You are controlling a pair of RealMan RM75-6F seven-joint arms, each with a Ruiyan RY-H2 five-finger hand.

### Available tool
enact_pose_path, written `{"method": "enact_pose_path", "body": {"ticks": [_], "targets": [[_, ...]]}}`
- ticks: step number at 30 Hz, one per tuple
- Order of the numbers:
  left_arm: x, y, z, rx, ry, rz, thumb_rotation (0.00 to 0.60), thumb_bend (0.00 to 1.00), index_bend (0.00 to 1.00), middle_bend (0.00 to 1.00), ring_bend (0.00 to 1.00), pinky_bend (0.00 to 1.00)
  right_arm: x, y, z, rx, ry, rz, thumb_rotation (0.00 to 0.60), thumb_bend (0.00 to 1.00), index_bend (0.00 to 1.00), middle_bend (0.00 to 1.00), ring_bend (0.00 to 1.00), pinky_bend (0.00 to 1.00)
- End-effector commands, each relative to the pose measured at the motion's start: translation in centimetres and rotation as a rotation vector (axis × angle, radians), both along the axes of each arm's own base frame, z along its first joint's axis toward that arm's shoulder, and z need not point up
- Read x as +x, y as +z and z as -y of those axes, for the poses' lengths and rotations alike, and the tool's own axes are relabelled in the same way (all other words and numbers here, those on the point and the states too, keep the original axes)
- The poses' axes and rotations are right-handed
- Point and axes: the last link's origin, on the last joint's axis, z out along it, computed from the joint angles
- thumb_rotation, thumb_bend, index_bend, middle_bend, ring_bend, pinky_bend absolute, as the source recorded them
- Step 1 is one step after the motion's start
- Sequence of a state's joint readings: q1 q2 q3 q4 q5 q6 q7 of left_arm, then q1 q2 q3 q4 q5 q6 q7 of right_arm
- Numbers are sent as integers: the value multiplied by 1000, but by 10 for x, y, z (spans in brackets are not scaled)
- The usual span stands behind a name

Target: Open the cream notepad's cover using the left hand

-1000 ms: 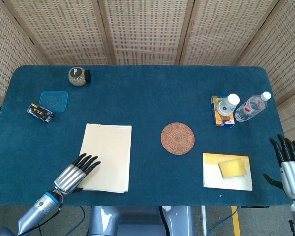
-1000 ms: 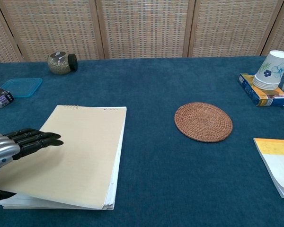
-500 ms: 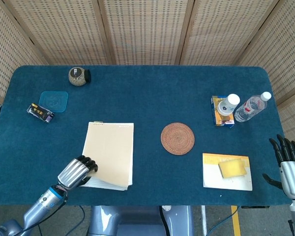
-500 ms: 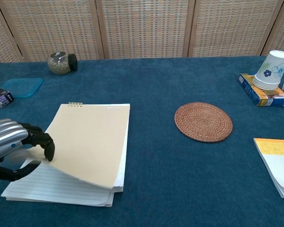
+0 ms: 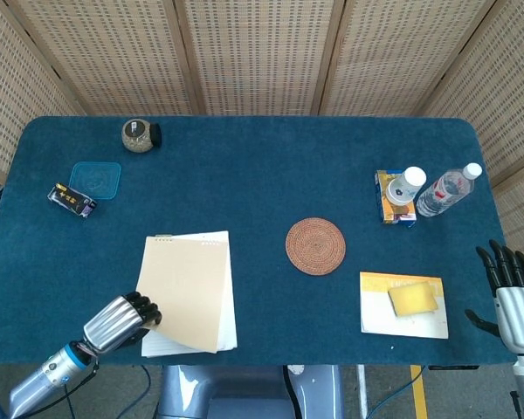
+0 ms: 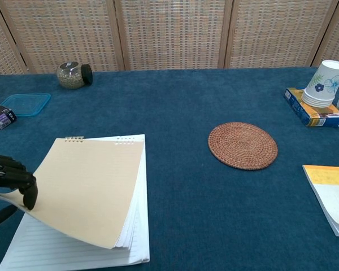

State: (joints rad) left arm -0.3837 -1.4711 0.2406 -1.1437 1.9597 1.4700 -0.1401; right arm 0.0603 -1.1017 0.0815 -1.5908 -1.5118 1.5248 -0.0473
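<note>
The cream notepad point(image 5: 190, 292) point(image 6: 87, 195) lies at the table's front left, spiral edge away from me. Its cream cover point(image 6: 85, 186) is lifted off the lined white pages point(image 6: 62, 254), raised at its near left edge. My left hand point(image 5: 118, 321) point(image 6: 8, 178) pinches that lifted edge of the cover, fingers curled over it and thumb below. My right hand point(image 5: 509, 292) hangs off the table's front right corner with its fingers apart and nothing in it; the chest view does not show it.
A woven round coaster point(image 5: 315, 246) sits mid-table. A yellow sponge point(image 5: 412, 298) lies on a yellow-edged pad point(image 5: 403, 305) at front right. Behind it stand a paper cup stack on a box point(image 5: 396, 196) and a water bottle point(image 5: 447, 190). Back left: jar point(image 5: 138, 135), blue lid point(image 5: 95, 180), small dark packet point(image 5: 72, 200).
My left hand has closed on the cover's left edge, lifted it and drawn back toward the front edge. The notepad has slid nearer with it, and lined pages now show.
</note>
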Motion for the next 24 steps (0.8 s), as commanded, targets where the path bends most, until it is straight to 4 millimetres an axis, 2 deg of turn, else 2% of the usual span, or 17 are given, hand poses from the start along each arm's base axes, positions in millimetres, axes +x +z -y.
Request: {"method": "enact_pose_path", "body": {"ticks": [1, 5, 7, 10, 15, 18, 24], "targets": [[2, 17, 6, -19, 4, 68, 600, 651, 806, 580, 439, 453, 0, -1, 0, 2, -2, -2, 600, 0, 0, 0, 0, 0], [23, 30, -11, -25, 60, 202, 600, 660, 807, 580, 439, 453, 0, -3, 1, 7, -3, -7, 600, 0, 0, 0, 0, 0], [38, 38, -25, -44, 107, 289, 600, 664, 807, 580, 439, 453, 0, -3, 1, 7, -4, -9, 600, 0, 0, 0, 0, 0], [62, 54, -56, -29, 168, 409, 600, 664, 807, 580, 439, 453, -2, -2, 2, 3, -10, -10, 600, 0, 0, 0, 0, 0], [83, 79, -105, 66, 247, 485, 600, 671, 807, 580, 439, 453, -4, -2, 4, -1, -22, -14, 600, 0, 0, 0, 0, 0], [85, 90, -134, 131, 303, 501, 600, 673, 806, 580, 440, 453, -4, -2, 5, -1, -26, -12, 600, 0, 0, 0, 0, 0], [67, 98, -189, 208, 506, 538, 600, 676, 787, 578, 440, 453, -6, -3, 7, -3, -38, -19, 600, 0, 0, 0, 0, 0]]}}
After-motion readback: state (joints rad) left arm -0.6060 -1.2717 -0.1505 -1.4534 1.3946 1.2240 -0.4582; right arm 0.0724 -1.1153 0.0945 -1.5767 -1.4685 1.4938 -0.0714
